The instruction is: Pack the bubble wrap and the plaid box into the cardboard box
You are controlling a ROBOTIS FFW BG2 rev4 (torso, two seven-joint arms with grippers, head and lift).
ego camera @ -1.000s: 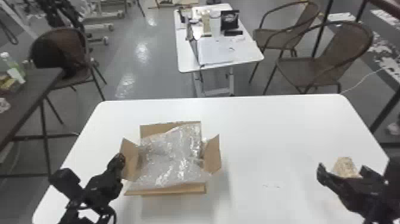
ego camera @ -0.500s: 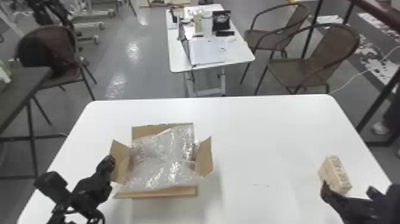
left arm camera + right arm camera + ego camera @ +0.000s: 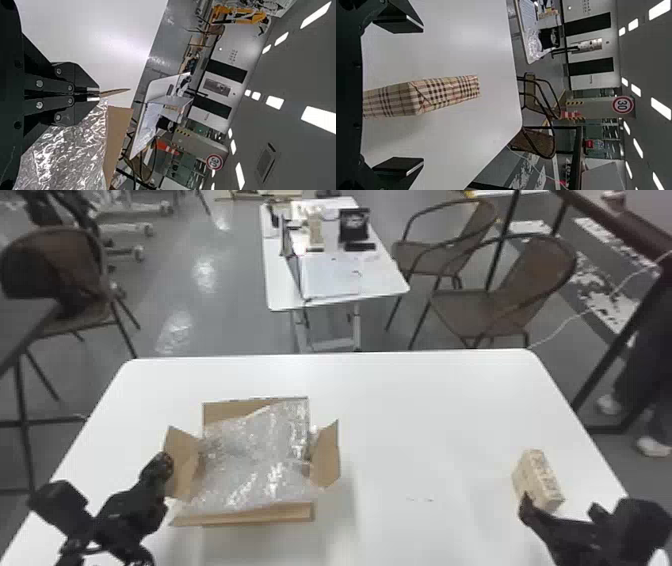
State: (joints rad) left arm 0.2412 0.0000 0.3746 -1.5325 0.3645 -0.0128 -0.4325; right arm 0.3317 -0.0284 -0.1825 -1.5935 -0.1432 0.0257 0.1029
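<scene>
The left gripper (image 3: 162, 462) is at the left flap of the cardboard box (image 3: 250, 517). In the left wrist view that gripper (image 3: 95, 95) is shut on the edge of this flap (image 3: 115, 92). Bubble wrap (image 3: 255, 455) lies in the open box, covering its inside and lapping over the near side. The plaid box (image 3: 537, 480) stands on the table at the right. Just on its near side is the right gripper (image 3: 560, 510). In the right wrist view this gripper (image 3: 422, 95) is open, its fingers on either side of the plaid box (image 3: 427, 95), not touching it.
The white table (image 3: 425, 405) has bare surface between the cardboard box and the plaid box. Beyond its far edge stand a smaller table (image 3: 380, 285) with items on it and brown chairs (image 3: 525, 285). A dark table (image 3: 20, 325) is at the left.
The head view has turned slightly right. My right gripper has come down toward the table and a little to the right, uncovering more of the plaid box. The left gripper remains at the flap.
</scene>
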